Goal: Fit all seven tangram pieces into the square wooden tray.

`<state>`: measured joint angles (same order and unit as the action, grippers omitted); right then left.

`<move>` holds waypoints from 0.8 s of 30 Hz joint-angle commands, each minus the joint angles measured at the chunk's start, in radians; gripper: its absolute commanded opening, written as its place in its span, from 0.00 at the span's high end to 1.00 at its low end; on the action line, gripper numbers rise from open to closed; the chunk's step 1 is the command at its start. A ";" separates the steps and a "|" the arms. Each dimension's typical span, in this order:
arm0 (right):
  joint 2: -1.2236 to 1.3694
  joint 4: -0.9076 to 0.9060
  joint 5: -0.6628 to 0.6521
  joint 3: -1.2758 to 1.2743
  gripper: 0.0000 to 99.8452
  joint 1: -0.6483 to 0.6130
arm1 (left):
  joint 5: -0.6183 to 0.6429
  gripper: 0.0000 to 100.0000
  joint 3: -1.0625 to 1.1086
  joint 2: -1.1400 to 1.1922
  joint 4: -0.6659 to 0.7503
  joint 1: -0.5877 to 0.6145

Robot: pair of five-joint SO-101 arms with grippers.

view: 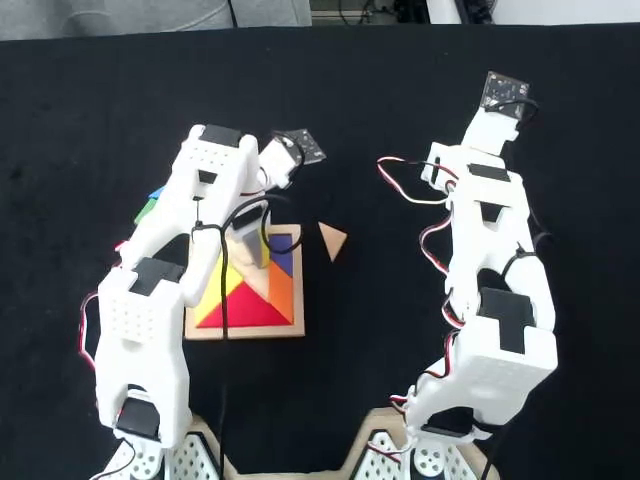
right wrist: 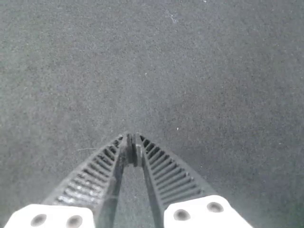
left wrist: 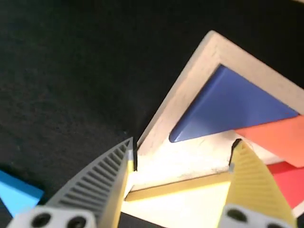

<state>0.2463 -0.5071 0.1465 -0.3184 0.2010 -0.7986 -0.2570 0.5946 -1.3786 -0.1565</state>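
Partly filled tray [left wrist: 209,52], blue piece [left wrist: 228,104], orange piece [left wrist: 280,137] inside, left gripper [left wrist: 184,152] apart, right gripper [right wrist: 131,142] together

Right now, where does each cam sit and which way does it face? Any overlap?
High view: fixed overhead, looking down on left arm, right arm, tray, tan triangle.
Left wrist view: on left wrist, past the open left gripper into a tray corner, blue piece.
Right wrist view: on right wrist, shut right gripper above black tabletop.
Shared: high and left wrist views both show the tray.

White arms [view: 150,320], black servos [view: 505,315], red-white cables [view: 400,175]
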 commanded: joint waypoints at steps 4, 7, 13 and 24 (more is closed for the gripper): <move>-0.013 0.025 0.005 0.019 0.98 0.008 | -0.020 0.68 -0.024 -0.117 -0.075 0.024; -0.013 0.025 0.005 0.019 0.98 0.008 | -0.020 0.68 -0.004 -0.196 -0.081 0.028; -0.012 0.025 0.005 0.019 0.98 0.008 | 0.069 0.68 0.027 -0.417 -0.081 0.051; -0.012 0.025 0.005 0.019 0.98 0.006 | 0.394 0.68 0.295 -0.888 0.011 0.314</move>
<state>0.2463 -0.5071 0.1465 -0.3184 0.2010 -0.5194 -0.0652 -0.1312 -1.4461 0.0598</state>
